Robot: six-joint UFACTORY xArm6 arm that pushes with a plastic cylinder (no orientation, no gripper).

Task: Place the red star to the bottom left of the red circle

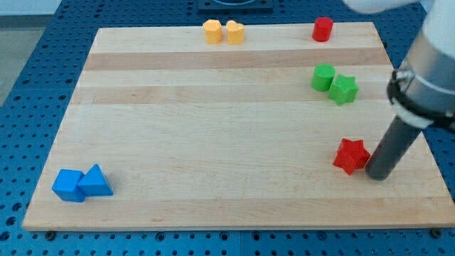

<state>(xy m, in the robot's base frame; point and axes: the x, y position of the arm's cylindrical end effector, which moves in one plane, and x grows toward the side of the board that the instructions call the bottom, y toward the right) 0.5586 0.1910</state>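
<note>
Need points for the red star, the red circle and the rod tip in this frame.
red star point(351, 155): camera view, centre of its top face.
red circle point(323, 28): camera view, middle of the cylinder, at the view's top.
my tip point(377, 175): camera view, rod's very end, just right of the red star.

Pale, matt wooden board point(213, 142) with visible grain; red star point(351, 155) looks smooth plastic.
</note>
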